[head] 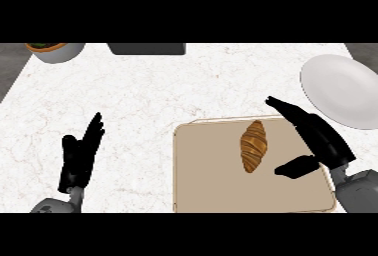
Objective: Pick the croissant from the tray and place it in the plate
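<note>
A brown croissant (253, 145) lies lengthwise on the beige tray (214, 190) at the lower right of the counter. My right hand (319, 137) hovers just right of the croissant, open, fingers stretched toward the far side and thumb pointing left below the pastry; it does not touch it. A white plate (345, 90) sits at the right edge, beyond the tray. My left hand (81, 150) rests open at the lower left, fingers up, holding nothing.
A grey bowl (55, 50) with something orange and green inside stands at the far left corner. A dark rectangular object (146, 48) lies at the counter's far edge. White marble counter (162, 90) spreads between them.
</note>
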`<move>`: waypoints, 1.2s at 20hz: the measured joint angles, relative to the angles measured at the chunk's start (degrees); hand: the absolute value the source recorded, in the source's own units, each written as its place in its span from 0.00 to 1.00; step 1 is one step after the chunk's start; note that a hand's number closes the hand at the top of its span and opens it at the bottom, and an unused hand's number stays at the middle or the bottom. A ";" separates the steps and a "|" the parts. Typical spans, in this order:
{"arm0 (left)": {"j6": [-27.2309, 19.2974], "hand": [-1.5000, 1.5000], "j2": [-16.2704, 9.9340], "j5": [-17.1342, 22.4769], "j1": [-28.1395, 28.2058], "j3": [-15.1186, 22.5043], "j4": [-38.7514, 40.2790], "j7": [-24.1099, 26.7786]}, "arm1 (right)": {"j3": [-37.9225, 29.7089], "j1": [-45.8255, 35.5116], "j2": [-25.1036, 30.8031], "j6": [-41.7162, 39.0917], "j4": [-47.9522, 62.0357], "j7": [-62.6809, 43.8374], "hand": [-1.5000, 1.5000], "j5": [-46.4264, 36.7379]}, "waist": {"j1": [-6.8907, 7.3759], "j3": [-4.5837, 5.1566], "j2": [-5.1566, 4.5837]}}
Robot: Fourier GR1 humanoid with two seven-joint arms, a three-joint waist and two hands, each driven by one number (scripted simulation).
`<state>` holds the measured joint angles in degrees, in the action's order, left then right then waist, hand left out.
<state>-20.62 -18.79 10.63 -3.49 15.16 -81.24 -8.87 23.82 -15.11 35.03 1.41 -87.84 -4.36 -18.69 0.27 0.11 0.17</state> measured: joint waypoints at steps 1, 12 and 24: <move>0.03 0.50 0.03 -0.05 0.13 -0.23 0.23 0.27 | 0.59 -0.45 0.68 -2.23 -0.81 -2.31 0.00 -0.09 | -0.04 0.00 -0.01; 1.47 0.50 1.96 -2.00 -0.41 -2.38 0.66 -0.30 | 2.37 -6.08 -4.90 -18.18 1.83 -15.22 0.00 -3.00 | 0.00 -0.08 -0.16; 5.47 0.50 3.51 -5.36 0.94 -6.56 -2.05 -2.69 | -2.43 -6.50 -13.13 -24.02 8.47 -12.01 0.00 -12.55 | -0.08 -0.11 -0.17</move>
<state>-15.15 -15.28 5.26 -2.55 8.60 -83.29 -11.56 21.39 -21.61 21.90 -22.61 -79.38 -16.37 -31.24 0.19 0.00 0.01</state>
